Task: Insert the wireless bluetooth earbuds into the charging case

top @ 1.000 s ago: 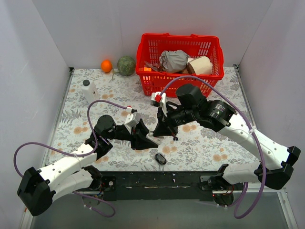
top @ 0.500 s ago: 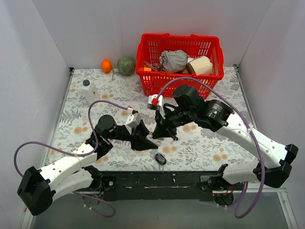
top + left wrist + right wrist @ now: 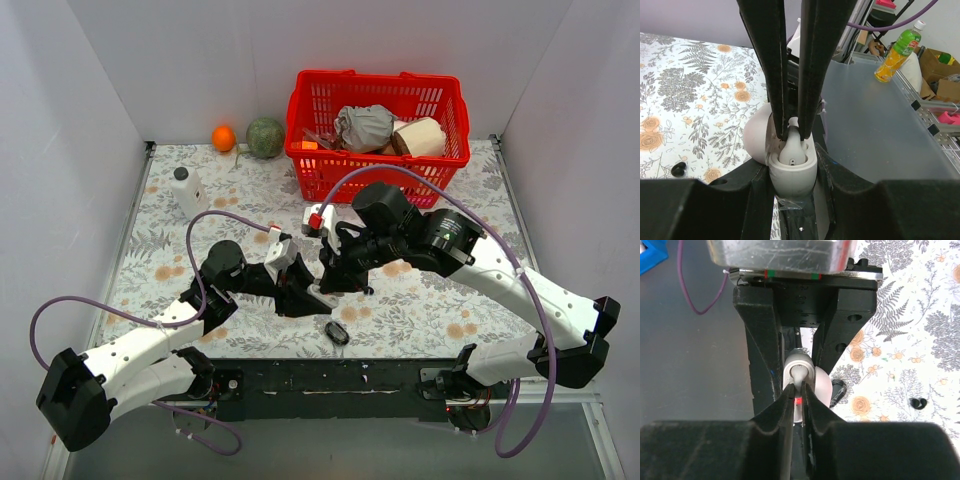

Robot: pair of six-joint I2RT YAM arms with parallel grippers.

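Observation:
The white charging case (image 3: pixel 792 175) stands with its lid (image 3: pixel 757 137) open, and my left gripper (image 3: pixel 792 172) is shut on its body. A pale grey earbud (image 3: pixel 791 147) sits stem-up in the case. My right gripper (image 3: pixel 792 132) reaches down from above, and its two fingers lie against the stem. In the right wrist view the right gripper (image 3: pixel 799 392) pinches the earbud (image 3: pixel 799 372) over the case (image 3: pixel 790 365), with a red light glowing between the fingers. From above, the left gripper (image 3: pixel 300 290) and the right gripper (image 3: pixel 335 280) meet at mid-table, partly hiding the case. I see no second earbud.
A black oval object (image 3: pixel 337 333) lies near the table's front edge. A tiny black rounded piece (image 3: pixel 917 402) lies on the floral cloth. A red basket (image 3: pixel 378 130) with items stands at the back. A white bottle (image 3: pixel 187 190), an orange (image 3: pixel 223 137) and a green ball (image 3: pixel 265 137) are back left.
My right arm has moved left and slightly down, bringing its fingers over the case in my left gripper. The left arm has barely moved.

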